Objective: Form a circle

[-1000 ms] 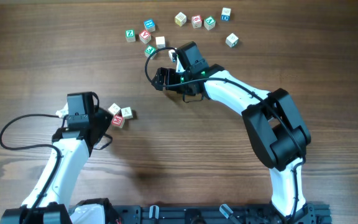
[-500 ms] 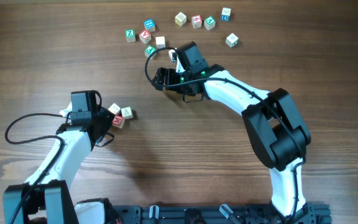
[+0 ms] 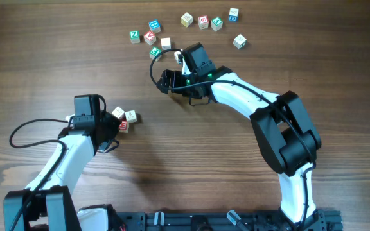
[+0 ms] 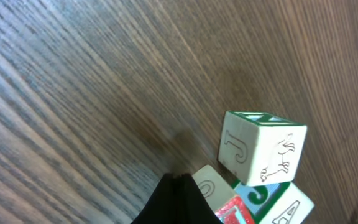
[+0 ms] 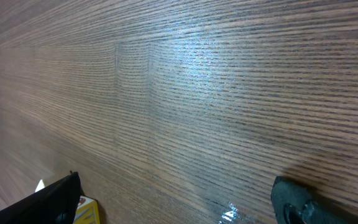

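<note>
circle: not a ring really, just three little pale wooden alphabet cubes bunched up tight, faces touching. It sits in the left half of the tabletop, roughly midway between the near and far edges.
cubes in it: the left wrist view shows a J cube with green trim on top, a red-faced cube tucked in below it, and an A cube at the lower right corner of the frame.
left gripper: jaws clenched together with nothing between them. The dark tip is parked right at the left side of the cluster, next to the red-faced cube. Can't say for sure it's actually touching.
right gripper: jaws spread wide and released, only bare wood between the two fingers. It hangs over the middle of the tabletop toward the far edge, well apart from the cluster.
loose cubes: about ten more scattered along the far edge, some right by the right gripper, all well away from the bunch of three.
cable: black loop hanging over the wood, attached to the left arm.
</note>
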